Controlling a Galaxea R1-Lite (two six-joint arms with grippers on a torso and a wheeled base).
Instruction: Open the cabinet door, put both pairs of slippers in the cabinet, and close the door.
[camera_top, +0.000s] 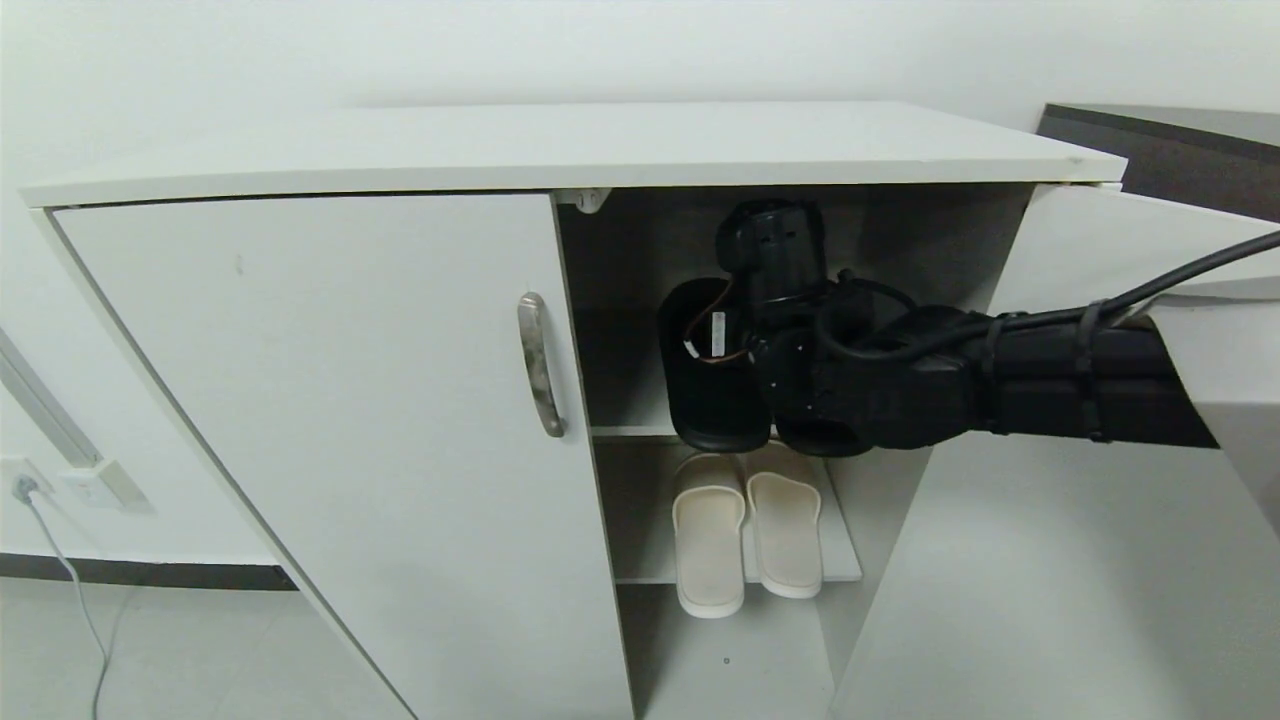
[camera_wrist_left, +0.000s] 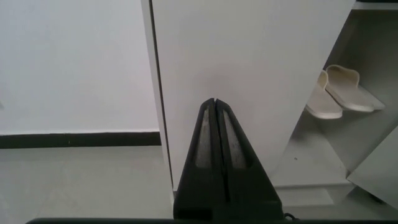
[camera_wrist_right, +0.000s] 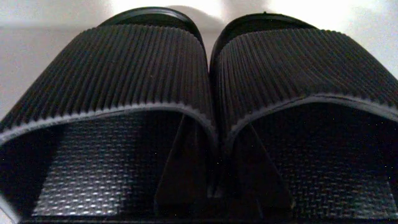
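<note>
White laminate on the cabinet (camera_top: 560, 150) from the head camera: left door (camera_top: 330, 400) shut, with a metal handle (camera_top: 540, 365) at its inner edge, and right door (camera_top: 1050, 560) standing wide open. In through the open half, the right arm (camera_top: 1000, 380), at the height of the upper shelf (camera_top: 630, 432). On that shelf, the black slippers (camera_top: 705, 400), side by side, heels just over the front edge, with the wrist end of the arm above and between them. One shelf down, below the level of the fingers, the cream slippers (camera_top: 745, 530), paired and touching, heels overhanging the lower shelf (camera_top: 840, 570).

From the left wrist: left gripper (camera_wrist_left: 214, 109) with both fingers (camera_wrist_left: 205, 143) pressed flat together. Straight ahead of the fingertips, the white face of the left door; contact or a small gap, cannot tell. Off to one side of the fingers and farther in, the cream slippers on their shelf. To the other side, pale floor (camera_wrist_left: 81, 180), dark skirting (camera_wrist_left: 74, 140) and white wall (camera_wrist_left: 68, 62).

From the right wrist: right gripper (camera_wrist_right: 217, 180) clamped on the black slippers, one finger (camera_wrist_right: 180, 168) under each ribbed strap, with the two adjoining inner walls squeezed between. Straps arched over the fingers, textured footbeds to either side, toes beyond the fingertips.
</note>
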